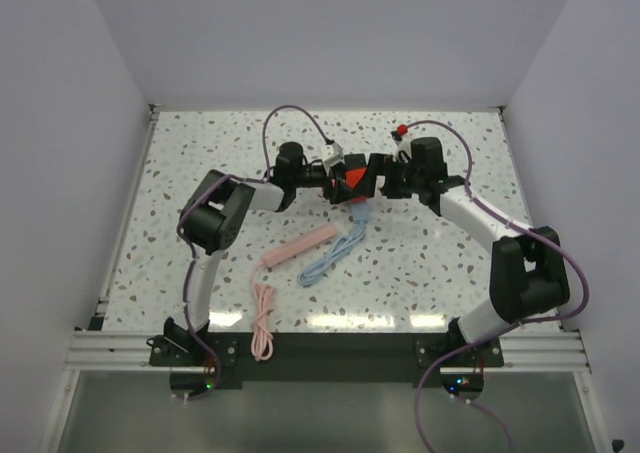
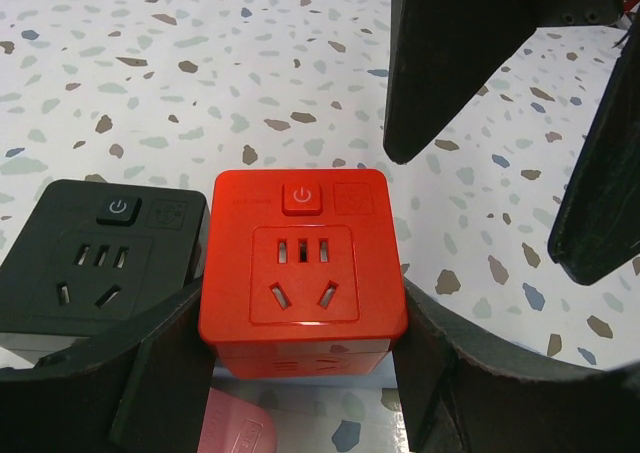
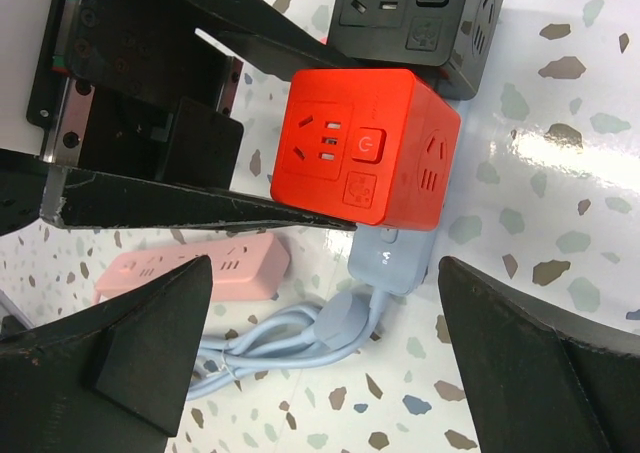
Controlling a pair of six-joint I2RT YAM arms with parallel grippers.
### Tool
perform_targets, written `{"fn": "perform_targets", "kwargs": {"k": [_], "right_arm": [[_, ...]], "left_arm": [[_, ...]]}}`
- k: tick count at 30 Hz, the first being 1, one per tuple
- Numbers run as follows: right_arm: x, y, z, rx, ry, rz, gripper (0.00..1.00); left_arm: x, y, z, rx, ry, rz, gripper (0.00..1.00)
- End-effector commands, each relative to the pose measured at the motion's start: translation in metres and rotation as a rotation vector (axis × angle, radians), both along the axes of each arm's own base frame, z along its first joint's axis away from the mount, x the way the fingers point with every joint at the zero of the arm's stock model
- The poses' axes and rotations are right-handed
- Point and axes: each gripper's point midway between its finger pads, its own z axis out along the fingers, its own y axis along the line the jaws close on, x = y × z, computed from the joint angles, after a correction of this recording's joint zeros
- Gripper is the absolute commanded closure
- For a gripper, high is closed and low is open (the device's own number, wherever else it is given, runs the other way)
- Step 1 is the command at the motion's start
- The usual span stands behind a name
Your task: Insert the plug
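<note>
A red cube socket [image 2: 300, 263] sits on a light blue power strip with my left gripper [image 2: 300, 368] shut on its two sides. From above, the red cube socket [image 1: 351, 181] lies between the two wrists. The light blue round plug [image 3: 345, 318] lies flat on the table on its coiled blue cable [image 3: 260, 348], just below the cube. The light blue power strip [image 3: 390, 258] pokes out from under the cube. My right gripper [image 3: 325, 303] hovers open beside the red cube, with nothing between its fingers.
A black cube socket [image 2: 85, 268] stands right beside the red one. A pink power strip [image 1: 300, 245] and its pink cable [image 1: 262, 318] lie left of the blue cable [image 1: 330, 258]. White walls enclose the speckled table [image 1: 430, 253].
</note>
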Motion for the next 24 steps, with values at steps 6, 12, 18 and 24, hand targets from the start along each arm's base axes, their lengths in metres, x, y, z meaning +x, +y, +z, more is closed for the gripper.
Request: {"fn": "perform_targets", "kwargs": {"k": [6,12,18,24], "right_arm": [[-0.001,0.003,0.020,0.010,-0.057,0.024,0.01],[-0.002,0.005,0.022,0.013,-0.059,0.027,0.01],[-0.003,0.005,0.018,0.004,-0.050,0.027,0.02],[0.005,-0.006,0.003,-0.085,-0.020,-0.029,0.01]], "left_arm": [[0.020,0.012,0.016,0.018,-0.072,0.110,1.00],[0.017,0.014,0.017,0.023,-0.090,0.102,1.00],[0.017,0.012,0.017,0.025,-0.088,0.091,1.00],[0.017,0.013,0.012,0.048,-0.079,0.090,1.00]]}}
